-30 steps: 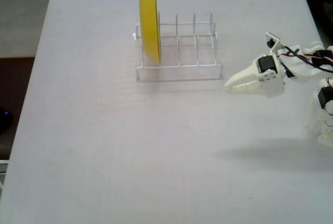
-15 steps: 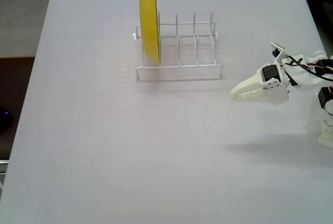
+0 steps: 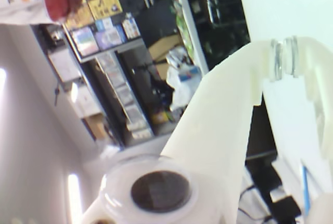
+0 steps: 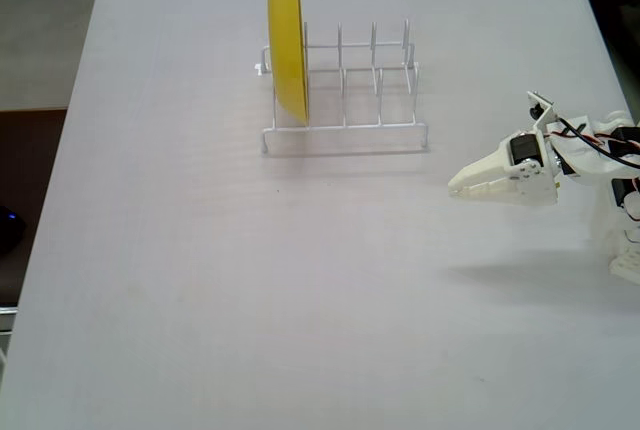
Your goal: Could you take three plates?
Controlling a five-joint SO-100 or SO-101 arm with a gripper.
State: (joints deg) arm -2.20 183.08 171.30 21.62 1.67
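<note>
White wire rack (image 4: 345, 90) holds only a yellow plate (image 4: 287, 35); no other plate shows in either view. Gripper (image 4: 456, 186) sits at the rack's four o'clock, empty, fingers pressed together, pointing nine o'clock.
</note>
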